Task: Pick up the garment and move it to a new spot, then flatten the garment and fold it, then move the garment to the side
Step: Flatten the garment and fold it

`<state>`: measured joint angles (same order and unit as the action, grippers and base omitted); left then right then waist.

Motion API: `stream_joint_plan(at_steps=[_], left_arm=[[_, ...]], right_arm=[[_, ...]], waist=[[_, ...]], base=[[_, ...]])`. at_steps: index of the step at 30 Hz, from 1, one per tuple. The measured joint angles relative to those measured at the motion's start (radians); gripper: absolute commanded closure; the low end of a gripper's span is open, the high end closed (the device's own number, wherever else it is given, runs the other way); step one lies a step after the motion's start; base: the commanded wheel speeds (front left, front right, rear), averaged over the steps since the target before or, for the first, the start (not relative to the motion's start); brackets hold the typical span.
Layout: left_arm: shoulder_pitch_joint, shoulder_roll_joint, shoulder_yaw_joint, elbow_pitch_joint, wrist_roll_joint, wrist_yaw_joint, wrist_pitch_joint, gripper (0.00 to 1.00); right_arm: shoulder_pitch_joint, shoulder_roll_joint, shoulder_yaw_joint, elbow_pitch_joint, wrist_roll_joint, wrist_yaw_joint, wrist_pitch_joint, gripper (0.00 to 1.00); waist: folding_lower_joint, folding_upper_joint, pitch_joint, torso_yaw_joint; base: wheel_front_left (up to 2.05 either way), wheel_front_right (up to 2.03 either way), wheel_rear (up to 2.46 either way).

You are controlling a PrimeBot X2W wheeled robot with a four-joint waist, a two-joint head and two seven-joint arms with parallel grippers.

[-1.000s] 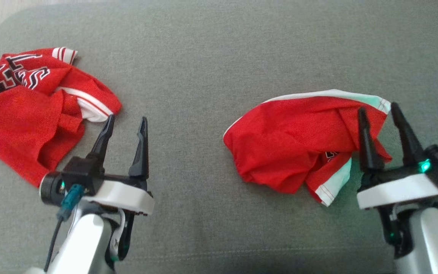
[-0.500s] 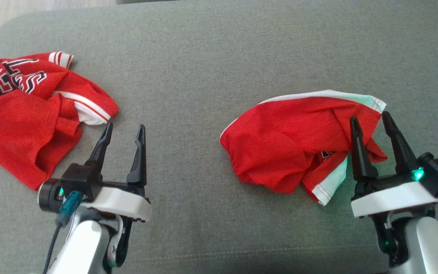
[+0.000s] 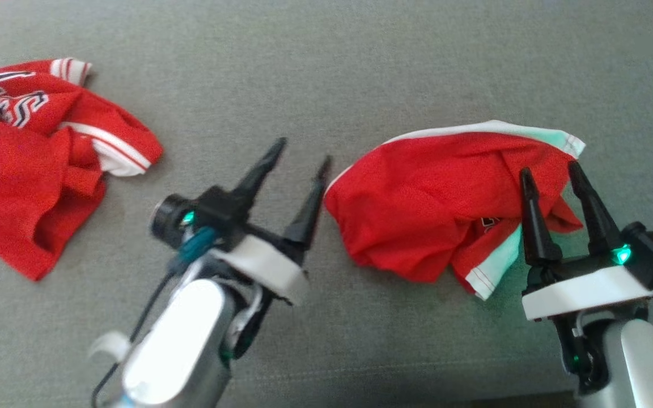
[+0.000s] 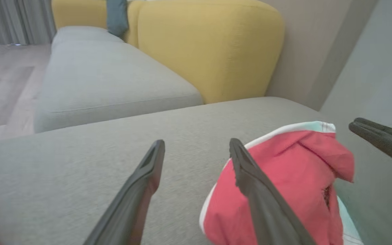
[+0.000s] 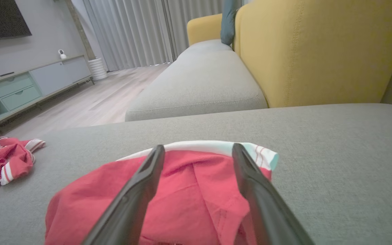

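Garment [image 3: 434,209] pickup is the step in hand, I reckon. The red piece with white trim sits crumpled toward the right side of the grey cushion [image 3: 304,68], and both arms are aimed at it.

The left gripper [image 3: 304,152] has its fingers spread wide with nothing between them, tips right by the garment's left edge. That arm is blurry from the head camera, so I can't say whether a tip is actually touching cloth. The right gripper [image 3: 549,170] is spread and empty too, poised over the garment's right end near the white hem.

How I'd play it:
- Go in low, so one finger slides under the fabric and you don't just nip the top layer.
- Bite a thick fold on each side, with the two grabs well apart. That way it should open out as it lifts and not come up as a ball.
- Raise both arms together.

The other red jersey [image 3: 32,164] lies at the cushion's left edge, well apart, so the bare middle looks like a decent landing spot.
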<state>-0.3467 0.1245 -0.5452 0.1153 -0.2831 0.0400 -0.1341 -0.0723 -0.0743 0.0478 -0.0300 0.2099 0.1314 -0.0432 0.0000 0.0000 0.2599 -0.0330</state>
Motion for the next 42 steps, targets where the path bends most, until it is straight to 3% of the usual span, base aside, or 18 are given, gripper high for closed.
stream_joint_plan(at_steps=[7,14,15,16,21,33,42], left_arm=[[-0.047,-0.036,-0.08,0.116,-0.024,-0.055,0.09,0.0],[-0.049,-0.036,-0.082,0.193,-0.038,-0.043,0.123,0.0],[-0.049,-0.035,-0.083,0.201,-0.038,-0.043,0.125,0.33],[-0.049,-0.035,-0.084,0.206,-0.04,-0.043,0.125,1.0],[-0.049,-0.027,-0.089,0.208,-0.029,-0.039,0.113,1.0],[-0.138,0.058,-0.136,0.09,0.154,0.012,-0.011,1.0],[-0.099,0.092,-0.275,0.09,0.238,-0.015,0.014,1.0]], right_arm=[[-0.022,0.0,0.009,0.0,0.002,0.0,0.001,0.0],[-0.023,0.0,0.006,0.006,0.002,0.0,0.001,0.0],[-0.023,0.0,0.006,0.007,0.002,0.0,0.001,0.0],[-0.023,0.0,0.006,0.007,0.005,0.0,0.001,0.0],[-0.024,0.0,0.006,0.007,0.011,0.0,0.001,0.0],[-0.024,0.004,0.002,0.017,0.021,0.0,0.001,0.0],[-0.024,0.008,-0.008,0.019,0.027,0.0,0.017,0.0]], waist=[[0.0,0.0,0.035,-0.043],[0.0,0.0,0.049,-0.071],[0.0,0.0,0.049,-0.073],[0.0,0.0,0.05,-0.074],[0.0,0.0,0.054,-0.074],[0.0,0.0,0.043,-0.046],[0.0,0.0,0.043,-0.037]], base=[[0.0,0.0,0.0],[0.0,0.0,0.0],[0.0,0.0,0.0],[0.0,0.0,0.0],[0.0,0.0,0.0],[0.0,0.0,0.0],[0.0,0.0,0.0]])
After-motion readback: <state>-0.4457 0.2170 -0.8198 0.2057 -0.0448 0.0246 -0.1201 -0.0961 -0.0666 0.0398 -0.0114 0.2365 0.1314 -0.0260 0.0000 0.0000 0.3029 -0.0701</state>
